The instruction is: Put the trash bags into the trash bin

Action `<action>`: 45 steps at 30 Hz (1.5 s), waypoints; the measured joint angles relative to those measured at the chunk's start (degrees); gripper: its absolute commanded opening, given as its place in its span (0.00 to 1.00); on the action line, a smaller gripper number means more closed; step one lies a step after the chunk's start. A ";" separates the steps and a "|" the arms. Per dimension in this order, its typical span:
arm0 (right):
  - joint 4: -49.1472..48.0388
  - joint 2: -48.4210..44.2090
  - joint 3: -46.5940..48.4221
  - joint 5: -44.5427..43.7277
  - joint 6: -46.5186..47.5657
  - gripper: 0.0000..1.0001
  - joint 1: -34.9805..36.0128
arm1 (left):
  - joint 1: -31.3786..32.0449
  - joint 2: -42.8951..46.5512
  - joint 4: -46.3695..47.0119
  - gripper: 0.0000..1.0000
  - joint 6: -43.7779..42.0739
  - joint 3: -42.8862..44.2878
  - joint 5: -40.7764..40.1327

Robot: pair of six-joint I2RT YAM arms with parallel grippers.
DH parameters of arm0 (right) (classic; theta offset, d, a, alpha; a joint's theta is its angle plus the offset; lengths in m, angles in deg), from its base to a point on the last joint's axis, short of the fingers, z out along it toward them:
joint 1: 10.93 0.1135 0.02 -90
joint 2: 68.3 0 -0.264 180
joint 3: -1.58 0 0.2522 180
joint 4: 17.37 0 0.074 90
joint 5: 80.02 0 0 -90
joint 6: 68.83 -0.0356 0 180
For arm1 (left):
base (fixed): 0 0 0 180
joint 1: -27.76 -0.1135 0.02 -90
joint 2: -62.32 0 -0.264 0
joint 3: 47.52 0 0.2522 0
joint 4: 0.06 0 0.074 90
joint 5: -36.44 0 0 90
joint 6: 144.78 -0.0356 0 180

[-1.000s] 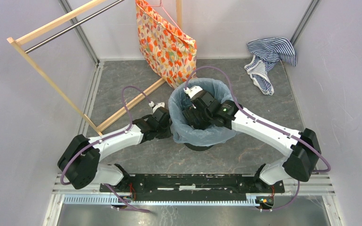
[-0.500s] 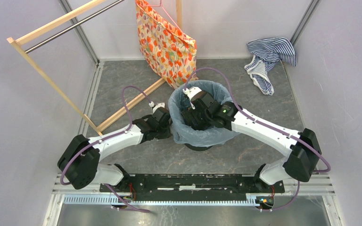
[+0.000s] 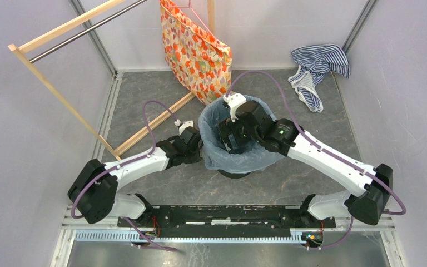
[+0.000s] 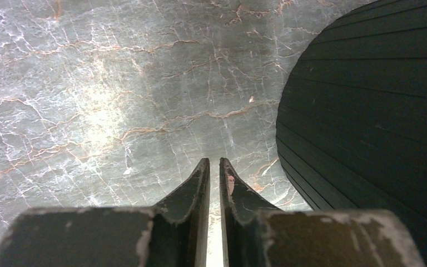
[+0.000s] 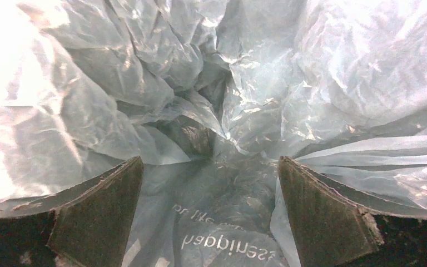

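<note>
The trash bin (image 3: 234,173) is a round black bucket in the middle of the floor. The pale-blue trash bag (image 3: 211,156) lines it and hangs crinkled over its rim. My right gripper (image 3: 233,138) reaches down inside the bin. In the right wrist view it (image 5: 210,159) stands wide open, with only the bag (image 5: 144,67) below and around its fingers. My left gripper (image 3: 199,146) sits low against the bin's left outer side. In the left wrist view its fingertips (image 4: 214,161) stand a narrow gap apart with nothing between them, and the dark ribbed bin wall (image 4: 367,111) is just to their right.
An orange floral fabric bag (image 3: 197,50) hangs just behind the bin. A blue-white striped cloth (image 3: 317,69) lies at the back right. A wooden rack (image 3: 61,94) stands at the back left, its foot bar (image 3: 155,122) running across the floor toward the bin.
My right gripper has risen a little and is still inside the bin. The left arm has stayed in place.
</note>
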 measured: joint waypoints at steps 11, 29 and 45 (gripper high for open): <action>-0.83 -4.24 5.88 1.60 -0.35 0.98 0.00 | 0.00 1.79 -0.48 0.29 -0.39 -2.89 -2.38; 7.78 -12.98 12.57 -15.91 1.95 0.98 -0.09 | -0.92 20.50 -20.74 0.59 -0.48 12.33 -7.82; 7.54 -11.67 -2.14 -14.69 3.41 0.98 -9.90 | 7.58 11.85 -26.84 0.75 -0.83 35.50 -7.08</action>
